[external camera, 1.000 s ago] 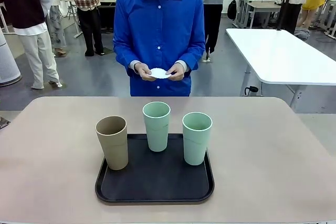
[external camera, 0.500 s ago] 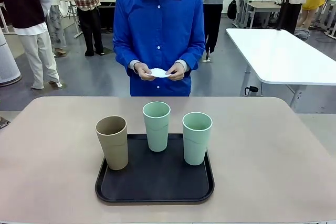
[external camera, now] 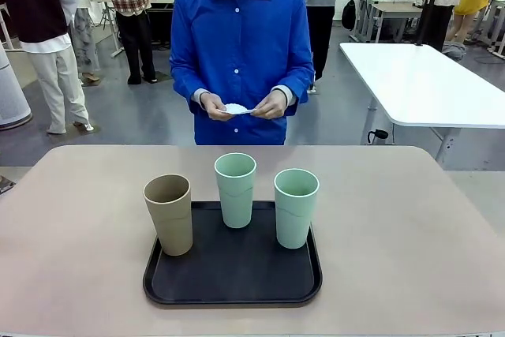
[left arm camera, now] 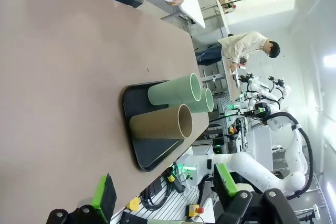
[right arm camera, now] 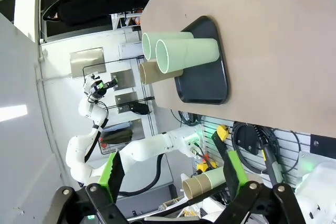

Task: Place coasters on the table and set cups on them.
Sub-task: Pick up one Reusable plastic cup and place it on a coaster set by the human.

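Green-padded left gripper (left arm camera: 165,190): jaws spread wide, nothing between the pads, parked off the near side of the table (external camera: 79,219) and well apart from every cup. Green-padded right gripper (right arm camera: 174,174): likewise fully spread and empty, also off the near edge, looking across at the tray from the other side. Black tray (external camera: 233,299): rectangular, raised rim, lying near-centre on the table, carrying all three cups upright. Tan cup (external camera: 169,215): near-left part of the tray, at its left rim. Middle mint cup (external camera: 236,190): far side of the tray, centre. Right mint cup (external camera: 296,207): right of that one and a little nearer, close beside it but not touching. Coasters (external camera: 237,109): white paper, held as a thin stack between the person's hands (external camera: 272,105) beyond the far edge of the table, above it and not on it; the count in the stack cannot be read. Table top, beige: bare all round the tray, no coaster laid anywhere. Status, as judged: nothing of the task is finished; no coaster placed, no cup set on a coaster. Outstanding: each coaster to be laid on open table surface, apparently by the person, then each of the three cups lifted off the tray and stood centred on a disc. Both grippers are free for that lifting, and the tan cup sits nearest the left one.
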`<state>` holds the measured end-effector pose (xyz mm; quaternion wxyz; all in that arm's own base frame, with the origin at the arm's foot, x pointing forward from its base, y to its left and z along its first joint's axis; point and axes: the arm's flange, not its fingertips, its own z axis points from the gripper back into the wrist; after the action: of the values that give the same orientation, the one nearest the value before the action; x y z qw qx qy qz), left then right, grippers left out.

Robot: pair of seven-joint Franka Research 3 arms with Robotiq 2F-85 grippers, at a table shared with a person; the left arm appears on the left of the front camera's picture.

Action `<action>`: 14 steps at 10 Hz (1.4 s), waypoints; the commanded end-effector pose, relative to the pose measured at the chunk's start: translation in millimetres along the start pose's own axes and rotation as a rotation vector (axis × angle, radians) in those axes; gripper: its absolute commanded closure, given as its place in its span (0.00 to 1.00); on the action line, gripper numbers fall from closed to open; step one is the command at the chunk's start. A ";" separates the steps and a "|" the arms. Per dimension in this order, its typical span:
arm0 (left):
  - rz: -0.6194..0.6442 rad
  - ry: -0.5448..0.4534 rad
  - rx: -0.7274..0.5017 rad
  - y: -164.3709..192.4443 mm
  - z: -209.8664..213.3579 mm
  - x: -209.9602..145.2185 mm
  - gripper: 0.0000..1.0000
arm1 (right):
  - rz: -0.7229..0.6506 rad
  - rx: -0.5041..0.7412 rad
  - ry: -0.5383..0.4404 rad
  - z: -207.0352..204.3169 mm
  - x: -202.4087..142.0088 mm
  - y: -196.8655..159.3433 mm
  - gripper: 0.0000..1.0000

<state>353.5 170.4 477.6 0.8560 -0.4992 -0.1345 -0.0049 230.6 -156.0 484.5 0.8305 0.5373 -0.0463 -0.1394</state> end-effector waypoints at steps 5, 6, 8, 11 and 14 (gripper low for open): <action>0.002 -0.011 -0.015 0.4 0.3 -0.1 0.00 | -0.002 0.019 0.005 -0.7 0.7 0.1 0.00; 0.002 -0.011 -0.015 0.4 0.3 -0.1 0.00 | -0.002 0.019 0.005 -0.7 0.7 0.1 0.00; 0.002 -0.011 -0.015 0.4 0.3 -0.1 0.00 | -0.002 0.019 0.005 -0.7 0.7 0.1 0.00; 0.002 -0.011 -0.015 0.4 0.3 -0.1 0.00 | -0.002 0.019 0.005 -0.7 0.7 0.1 0.00; 0.002 -0.011 -0.015 0.4 0.3 -0.1 0.00 | -0.002 0.019 0.005 -0.7 0.7 0.1 0.00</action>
<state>353.8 170.3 478.0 0.8547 -0.5009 -0.1361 -0.0042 230.5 -156.0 484.5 0.8304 0.5374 -0.0462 -0.1393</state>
